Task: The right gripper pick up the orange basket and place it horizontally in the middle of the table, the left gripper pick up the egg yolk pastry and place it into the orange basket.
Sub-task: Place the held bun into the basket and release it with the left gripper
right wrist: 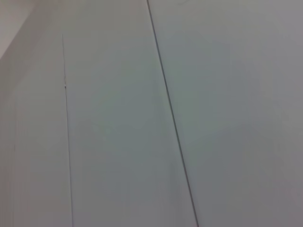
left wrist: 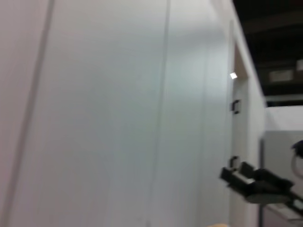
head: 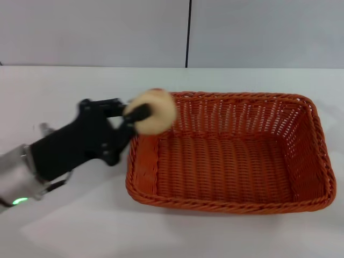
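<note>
One left gripper [head: 141, 114] clamped on one egg yolk pastry [head: 156, 112], raised over the left rim of one orange basket [head: 301, 156]; basket lying flat on white table [head: 80, 226]

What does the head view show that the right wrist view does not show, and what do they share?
Only the head view shows the left gripper shut on the egg yolk pastry, held above the left end of the orange basket, which lies on the table. Only the right wrist view shows a thin second seam in the wall. Both show pale wall panels with a dark seam. Neither shows the right gripper.
</note>
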You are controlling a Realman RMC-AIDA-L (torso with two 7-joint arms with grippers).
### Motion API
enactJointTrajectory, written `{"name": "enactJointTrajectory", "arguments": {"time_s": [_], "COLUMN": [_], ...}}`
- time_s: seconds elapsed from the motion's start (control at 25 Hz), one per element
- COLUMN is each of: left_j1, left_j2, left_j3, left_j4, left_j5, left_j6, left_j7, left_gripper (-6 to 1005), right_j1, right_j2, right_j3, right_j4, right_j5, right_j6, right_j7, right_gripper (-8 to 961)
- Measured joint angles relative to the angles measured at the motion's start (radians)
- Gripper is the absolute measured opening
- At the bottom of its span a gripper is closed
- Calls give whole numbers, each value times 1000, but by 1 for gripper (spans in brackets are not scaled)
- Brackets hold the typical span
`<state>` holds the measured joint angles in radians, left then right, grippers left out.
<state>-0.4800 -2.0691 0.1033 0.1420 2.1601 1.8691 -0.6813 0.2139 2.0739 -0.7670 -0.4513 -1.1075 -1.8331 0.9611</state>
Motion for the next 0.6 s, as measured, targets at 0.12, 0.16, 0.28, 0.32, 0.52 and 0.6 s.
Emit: {"name": "enactJointTrajectory", "arguments": {"time_s": [0.12,0.16,0.28,0.32,0.52,0.6], "left_j1": [-38,-63,-87,-92,-88,-87], "left_j2": [-1,-2,-3,-3,-3,-3], "left_j3": [26,43,77,92,87,85], "left_j4": [-56,-93,-137,-156,-216,-219], "left_j5": [0,0,0,1,-2,-1], "left_j6": [-32,-63,-100,-117,-197,-203], "left_j7": [6,12,39,59,73,73], "left_gripper": [90,82,66,65,87,99], "right_j1": [-1,-1,-3,-2,-1,-2], "right_j2": [1,1,2,1,0,0], "right_j3": [9,9,27,35,39,39], "right_j4": [1,1,8,17,24,24], "right_j5": [0,0,1,1,2,2], "right_j6": [0,0,-6,-14,-21,-21], "right_j7": [-2,-2,-4,-4,-5,-5], "right_gripper": [604,605,606,606,608,609]}}
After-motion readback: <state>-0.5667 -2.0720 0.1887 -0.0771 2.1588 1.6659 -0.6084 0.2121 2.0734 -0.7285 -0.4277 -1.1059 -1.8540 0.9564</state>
